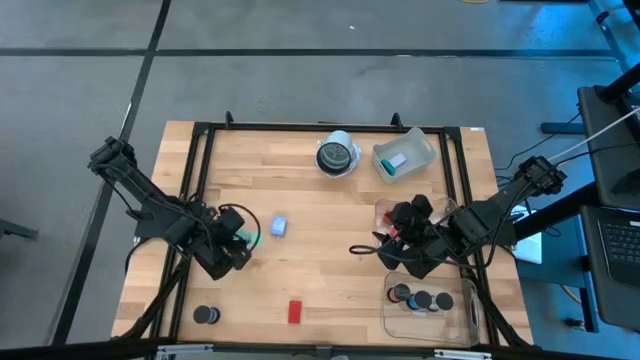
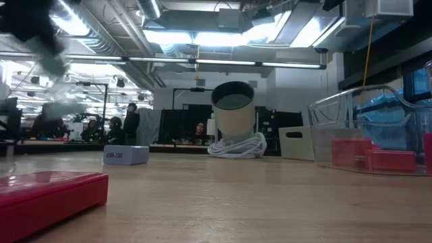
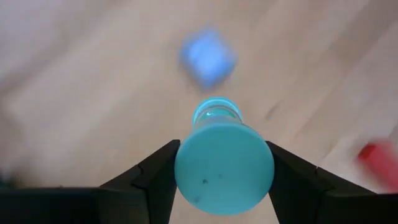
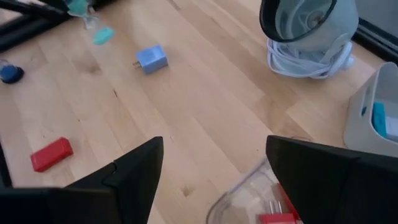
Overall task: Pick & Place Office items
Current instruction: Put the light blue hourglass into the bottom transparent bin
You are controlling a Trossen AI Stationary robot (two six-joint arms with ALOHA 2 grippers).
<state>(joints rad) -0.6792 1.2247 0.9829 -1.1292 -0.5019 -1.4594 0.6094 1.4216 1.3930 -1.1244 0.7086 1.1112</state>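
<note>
We take the large round white-and-dark bowl-like thing (image 1: 338, 155), standing at the table's far edge with a white cord coiled at its foot, as our landmark. Well toward the near left of it, our left gripper (image 3: 224, 171) has its two fingers pressed against the sides of the teal round piece (image 3: 224, 165), holding it above the wood. A pale blue rectangle (image 1: 279, 226) lies just beside that gripper, on the side toward the bowl-like thing. Farther toward the near edge lie a red block (image 1: 295, 312) and a black disc (image 1: 206, 315). Just to the right of the bowl-like thing sits a white bin (image 1: 404, 155) with a blue-and-white piece inside. Toward the near right of it, our right gripper (image 4: 214, 171) hangs with its fingers parted and nothing between them, over a clear bin (image 1: 384, 215) holding red blocks. A third bin (image 1: 430, 310) nearest the table's front holds black discs.
</note>
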